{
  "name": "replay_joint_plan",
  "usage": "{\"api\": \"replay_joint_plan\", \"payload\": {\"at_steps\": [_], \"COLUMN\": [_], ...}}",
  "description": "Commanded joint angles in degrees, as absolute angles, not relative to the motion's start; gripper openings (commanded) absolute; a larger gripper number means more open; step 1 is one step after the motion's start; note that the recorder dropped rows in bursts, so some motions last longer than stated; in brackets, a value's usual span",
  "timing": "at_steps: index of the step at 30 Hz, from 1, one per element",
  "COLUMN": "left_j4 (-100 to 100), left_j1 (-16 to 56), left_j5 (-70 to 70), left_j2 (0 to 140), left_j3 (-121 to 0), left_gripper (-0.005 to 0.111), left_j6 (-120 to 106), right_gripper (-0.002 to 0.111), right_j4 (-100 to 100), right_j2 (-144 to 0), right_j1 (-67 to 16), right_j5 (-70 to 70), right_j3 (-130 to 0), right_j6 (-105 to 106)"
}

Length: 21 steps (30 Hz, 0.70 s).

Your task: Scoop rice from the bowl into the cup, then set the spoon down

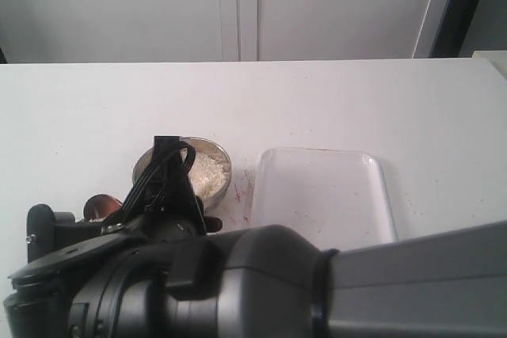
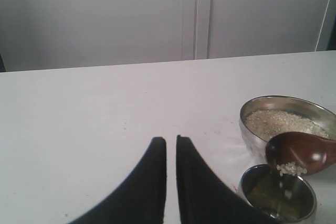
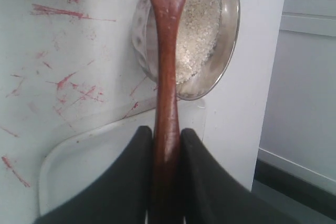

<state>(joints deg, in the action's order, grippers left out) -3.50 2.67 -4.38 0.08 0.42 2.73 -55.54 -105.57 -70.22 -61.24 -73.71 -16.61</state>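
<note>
In the left wrist view the dark reddish-brown spoon (image 2: 302, 153) is tipped over the small steel cup (image 2: 278, 193), and a few grains of rice (image 2: 291, 169) are falling off its edge. The wide steel bowl (image 2: 287, 109) stands just behind the cup, holding a heap of rice (image 2: 281, 123). My right gripper (image 3: 166, 132) is shut on the spoon's handle (image 3: 167, 72), with the bowl (image 3: 230, 35) beyond it. My left gripper (image 2: 171, 139) hovers over bare table beside the cup, slightly open, holding nothing. In the exterior view the spoon head (image 1: 101, 205) shows left of the bowl (image 1: 144, 165); the arm hides the cup.
A clear plastic tray (image 1: 325, 195) lies on the white table right of the bowl. Red scratch marks (image 3: 63, 82) dot the table near the bowl. The right arm's dark body (image 1: 238, 282) fills the foreground. A white cabinet wall stands behind the table.
</note>
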Motion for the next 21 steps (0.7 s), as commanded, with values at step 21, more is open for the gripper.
{"api": "replay_joint_plan", "payload": {"at_steps": [21], "left_j4": [-3.8], "left_j1": [3.0], "left_j5": [-4.7], "left_j2": [0.0], "left_j3": [0.0], "left_gripper": [0.014], "left_j6": [2.8], "right_gripper": [0.0], "right_j4": [-61.9], "right_j2": [-106.2], "right_j1": [-73.0], "right_j5": [-66.3], "right_j3": [-73.9], "right_j6": [-13.2]}}
